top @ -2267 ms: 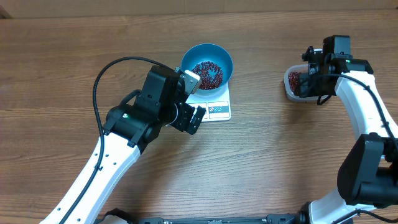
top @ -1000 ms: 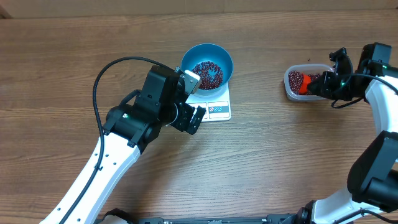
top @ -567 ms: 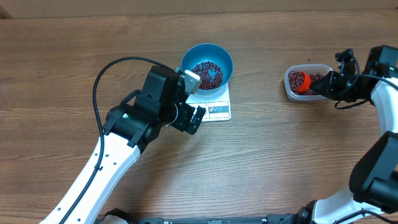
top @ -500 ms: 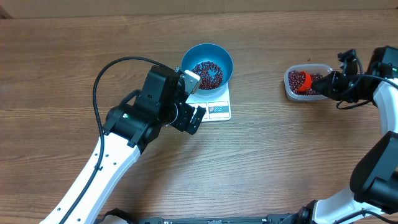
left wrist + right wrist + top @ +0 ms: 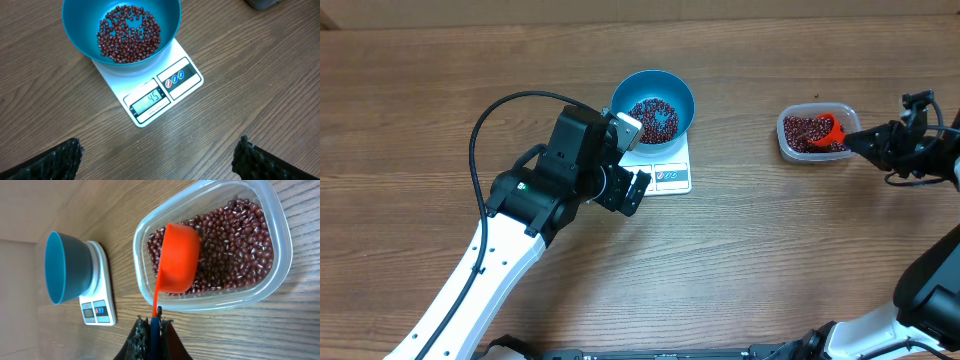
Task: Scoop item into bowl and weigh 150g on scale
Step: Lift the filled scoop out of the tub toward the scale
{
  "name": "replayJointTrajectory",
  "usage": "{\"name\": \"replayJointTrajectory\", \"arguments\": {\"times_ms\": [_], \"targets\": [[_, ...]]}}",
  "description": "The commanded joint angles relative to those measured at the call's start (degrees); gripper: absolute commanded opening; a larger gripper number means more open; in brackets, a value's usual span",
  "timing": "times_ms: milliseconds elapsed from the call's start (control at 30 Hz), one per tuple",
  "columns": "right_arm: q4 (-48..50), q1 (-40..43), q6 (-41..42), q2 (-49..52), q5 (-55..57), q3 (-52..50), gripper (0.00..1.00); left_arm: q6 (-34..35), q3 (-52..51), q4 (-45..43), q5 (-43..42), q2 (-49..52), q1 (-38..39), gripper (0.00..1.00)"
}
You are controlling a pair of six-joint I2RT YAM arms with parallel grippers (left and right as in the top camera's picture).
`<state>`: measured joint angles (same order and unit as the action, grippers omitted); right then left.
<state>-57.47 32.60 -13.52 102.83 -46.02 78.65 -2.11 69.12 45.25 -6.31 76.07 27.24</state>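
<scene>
Overhead: we are seeing the right hand (image 5: 860, 141) pinching closed on the handle of an orange scoop (image 5: 831, 128) over a clear tub (image 5: 790, 146) of beans (image 5: 805, 130) near the worktop's (image 5: 770, 250) right edge. The bowl (image 5: 653, 105) is sitting on the scale (image 5: 665, 172) toward the far edge, well apart, so beans could be spilling on that long carry. Since earlier, the right arm has been drawing back toward the right edge, taking the scoop to the tub's right end.

Left wrist: the left hand (image 5: 159, 150) is hanging wide open and empty. The display (image 5: 150, 98) is showing 45, so an overfull scoop could be overshooting.

Right wrist: only the thin handle is being gripped, so the scoop could be twisting.
</scene>
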Motion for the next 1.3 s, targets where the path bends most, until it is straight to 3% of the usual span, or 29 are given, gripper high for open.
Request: {"name": "replayJointTrajectory", "arguments": {"times_ms": [0, 500, 933, 1267], "targets": [[0.1, 0.3, -0.4, 0.2, -3.2, 0.0, 0.04, -1.1, 0.1, 0.0, -0.8, -0.4, -0.2, 1.0], [-0.1, 0.3, -0.4, 0.2, -7.9, 0.1, 0.04, -1.1, 0.1, 0.0, -0.8, -0.4, -0.2, 1.0], [0.1, -0.1, -0.4, 0.2, -30.2, 0.1, 0.04, -1.1, 0.1, 0.0, -0.8, -0.4, -0.2, 1.0], [3.2, -10.7, 1.8, 0.2, -31.6, 0.2, 0.04, -1.1, 0.1, 0.0, -0.8, -0.4, -0.2, 1.0]]}}
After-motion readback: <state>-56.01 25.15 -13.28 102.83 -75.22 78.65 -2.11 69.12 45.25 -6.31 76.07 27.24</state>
